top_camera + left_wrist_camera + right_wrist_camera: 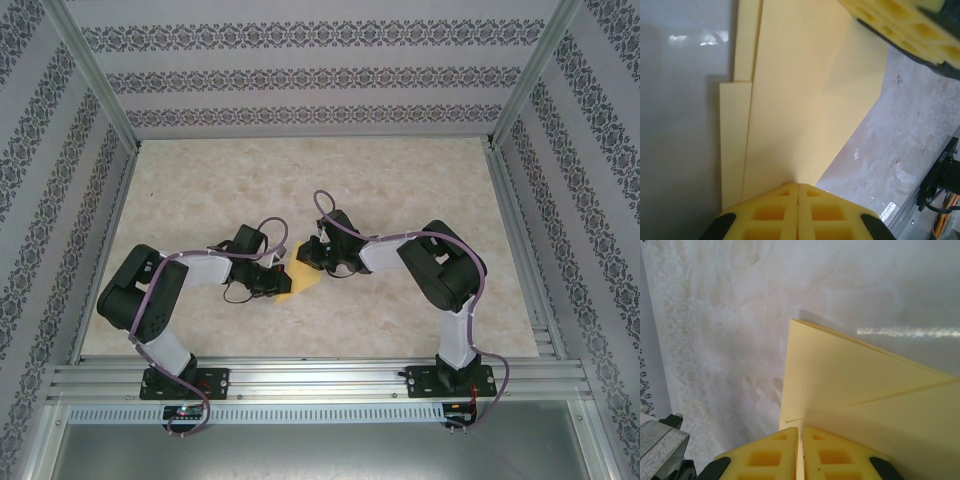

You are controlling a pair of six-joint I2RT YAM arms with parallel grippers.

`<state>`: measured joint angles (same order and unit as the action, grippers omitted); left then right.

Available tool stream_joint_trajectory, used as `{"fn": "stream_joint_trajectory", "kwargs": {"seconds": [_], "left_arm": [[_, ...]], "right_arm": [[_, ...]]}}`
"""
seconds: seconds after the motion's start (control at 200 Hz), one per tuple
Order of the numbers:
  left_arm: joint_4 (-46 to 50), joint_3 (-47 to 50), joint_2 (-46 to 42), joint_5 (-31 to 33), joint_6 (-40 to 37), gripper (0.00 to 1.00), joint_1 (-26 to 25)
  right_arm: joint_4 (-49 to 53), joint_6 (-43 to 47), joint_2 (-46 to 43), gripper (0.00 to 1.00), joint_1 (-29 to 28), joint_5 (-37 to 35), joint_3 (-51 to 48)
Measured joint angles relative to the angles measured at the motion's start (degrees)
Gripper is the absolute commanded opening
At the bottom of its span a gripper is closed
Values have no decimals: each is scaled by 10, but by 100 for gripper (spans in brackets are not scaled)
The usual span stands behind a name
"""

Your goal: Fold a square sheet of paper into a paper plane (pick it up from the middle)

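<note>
- At centre of the overhead frame, both arms reach inward and meet over the yellow sheet [303, 284], which sits partly folded at or just above the marbled table [400, 190] (contact cannot be told).
- Left gripper [278, 280]: its jaws are pressed together on one edge of the sheet, at the bottom of its wrist view; it holds nothing else.
- Right gripper [308, 262]: likewise pinched tight on the paper, from the opposite side.
- Judged purpose: two opposed pinches keep the thin paper taut and located, so a crease can be set without slipping.
- The left wrist view shows stacked layers with stepped edges at left of frame, and the right gripper's yellow finger [900, 30] at upper right; this layering is too small to make out from above.
- The right wrist view shows a fold line running diagonally, and a sharp corner at mid-frame.
- The overhead frame supplies the arms' posture and the sheet's place on the table.
</note>
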<state>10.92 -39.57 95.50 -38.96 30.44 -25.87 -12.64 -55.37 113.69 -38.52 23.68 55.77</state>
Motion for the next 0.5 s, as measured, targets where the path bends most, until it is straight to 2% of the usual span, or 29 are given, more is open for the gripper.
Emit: {"fn": "stream_joint_trajectory", "kwargs": {"seconds": [0.5], "left_arm": [[-34,49,-35,5,11,7,0]], "right_arm": [[8,4,1,12,0,6,4]]}}
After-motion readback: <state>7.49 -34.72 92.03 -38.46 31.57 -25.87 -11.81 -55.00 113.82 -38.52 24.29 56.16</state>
